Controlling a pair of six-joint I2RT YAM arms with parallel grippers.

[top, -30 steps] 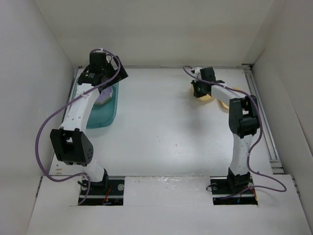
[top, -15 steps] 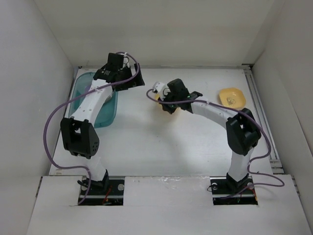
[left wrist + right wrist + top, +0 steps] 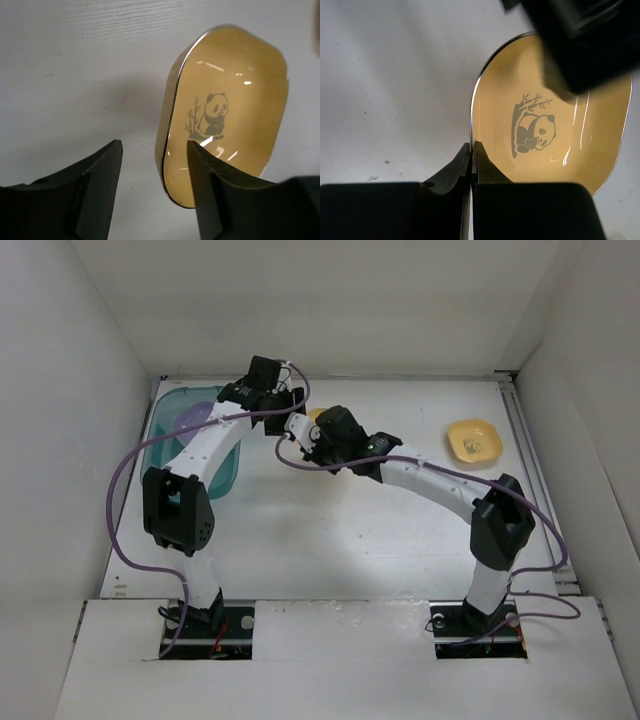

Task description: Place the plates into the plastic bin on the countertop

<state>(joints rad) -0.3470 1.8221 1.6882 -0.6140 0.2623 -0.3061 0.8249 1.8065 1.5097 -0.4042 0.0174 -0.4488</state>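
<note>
The yellow plate is held tilted above the countertop, near the middle of its far edge. It is glossy and rounded-square, with a thin dark rim and a dark panda-and-bamboo print at its centre. The right gripper pinches that rim, jaws pressed onto it. The left gripper has its jaws spread with the plate's edge between them; whether they touch it I cannot tell. The teal bin sits in the far-left corner, with a purple plate in it. Another yellow plate lies near the far-right corner. The countertop is matt white, faintly speckled, and boxed by plain white walls.
</note>
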